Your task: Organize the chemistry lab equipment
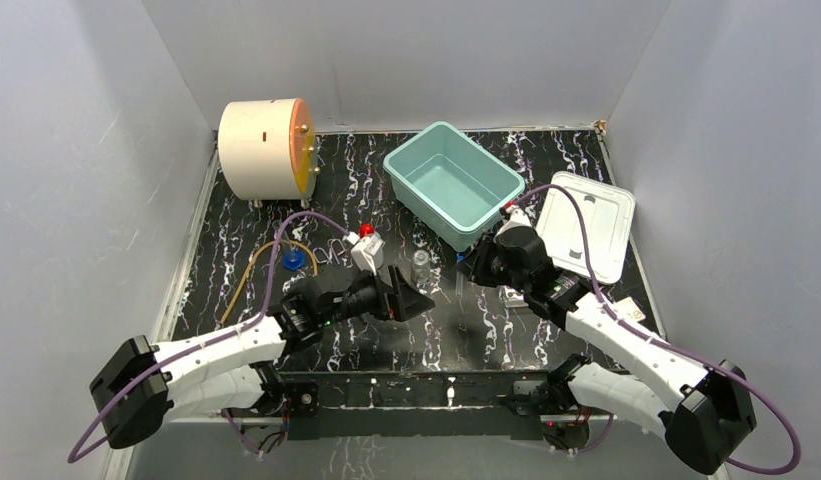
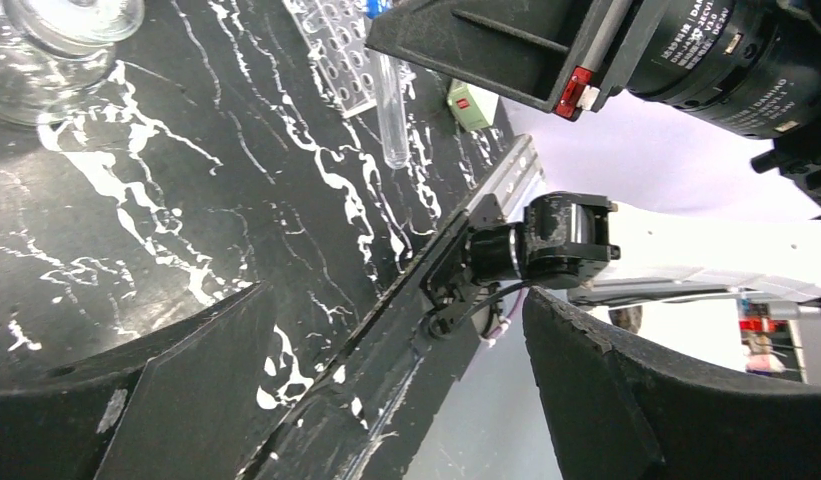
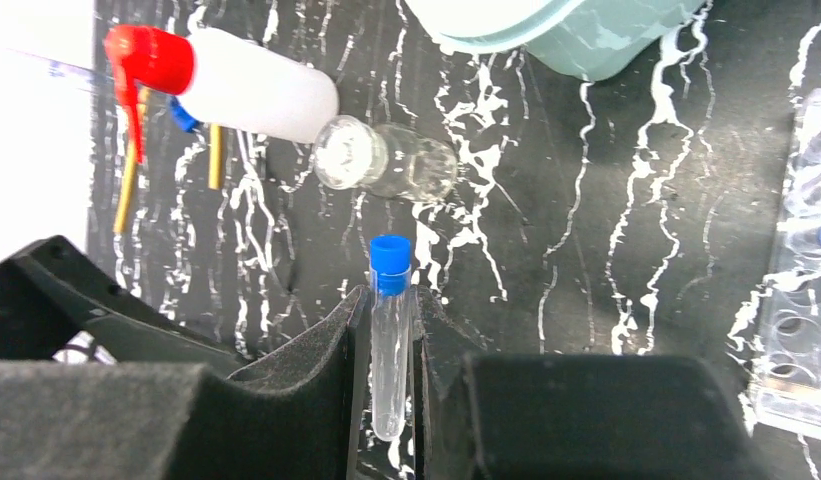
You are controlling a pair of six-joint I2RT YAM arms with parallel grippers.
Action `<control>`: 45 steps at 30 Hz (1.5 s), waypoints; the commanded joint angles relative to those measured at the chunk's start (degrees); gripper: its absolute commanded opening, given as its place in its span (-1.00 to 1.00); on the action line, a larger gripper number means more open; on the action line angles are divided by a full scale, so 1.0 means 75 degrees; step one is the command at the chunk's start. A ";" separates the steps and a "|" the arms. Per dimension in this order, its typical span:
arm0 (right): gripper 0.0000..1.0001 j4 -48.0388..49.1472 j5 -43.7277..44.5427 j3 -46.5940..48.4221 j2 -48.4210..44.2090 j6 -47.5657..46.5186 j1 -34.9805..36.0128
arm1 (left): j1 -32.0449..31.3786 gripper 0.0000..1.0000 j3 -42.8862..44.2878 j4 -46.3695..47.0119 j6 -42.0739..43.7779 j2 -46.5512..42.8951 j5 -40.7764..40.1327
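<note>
Blue-capped thin clear tube [image 3: 390, 350] sits pinched between the right gripper's [image 3: 390, 296] fingers over the middle of the black marbled table [image 1: 466, 330]. Its long axis runs across the fingers, and its cap sticks out to their side toward a teal plastic bin. Alongside, the left gripper [image 1: 414, 297] hovers spread wide and empty. Beyond the clear glass vial lies the white squeeze bottle with red nozzle [image 3: 251, 95], and the bin [image 1: 451, 180] sits near the far edge.

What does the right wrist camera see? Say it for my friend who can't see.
The right gripper pinches a clear tube with a blue cap over a black marbled table. Beyond it sit a glass vial and a white squeeze bottle with a red nozzle.
</note>
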 commanded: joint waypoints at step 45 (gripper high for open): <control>0.09 0.1426 -0.1999 0.0029 0.0297 0.0851 -0.0174 | 0.0078 -1.00 0.1174 0.1487 -0.0115 0.2370 0.1027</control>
